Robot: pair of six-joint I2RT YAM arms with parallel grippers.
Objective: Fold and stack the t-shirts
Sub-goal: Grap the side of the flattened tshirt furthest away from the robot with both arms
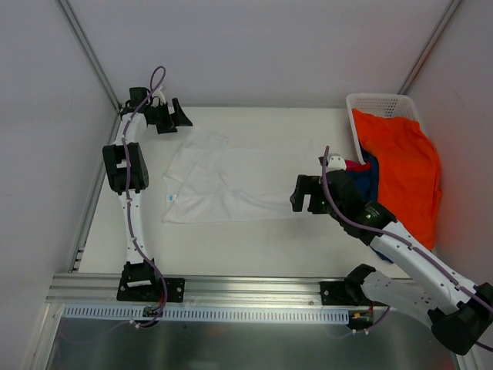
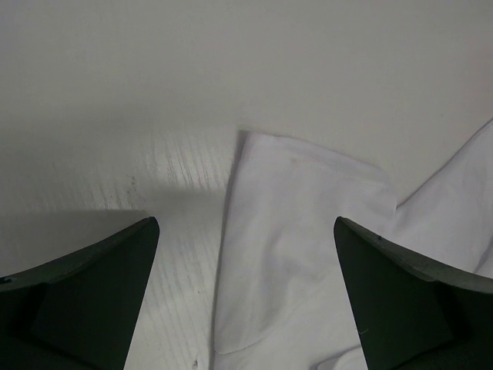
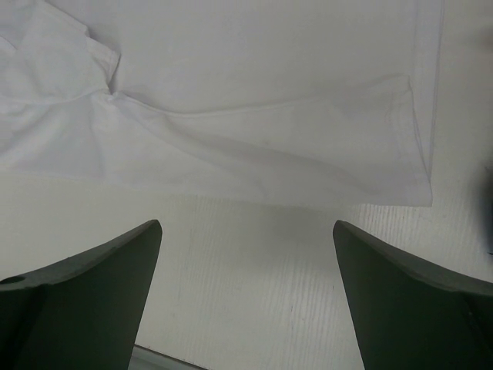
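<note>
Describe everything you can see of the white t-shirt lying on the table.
The white t-shirt is plain, soft-looking cloth, spread nearly flat on the table between the two arms. One short sleeve points toward the far left corner; a stitched hem shows at the right end, and a small label sits at its left edge. Shallow creases cross it. Only the table touches it; the left tool and right tool stand open, off the cloth.

White t-shirt [image 1: 231, 181] spread flat — orange [image 1: 404, 166], navy [image 1: 368, 179], magenta [image 1: 356, 165] heaped right.
</note>
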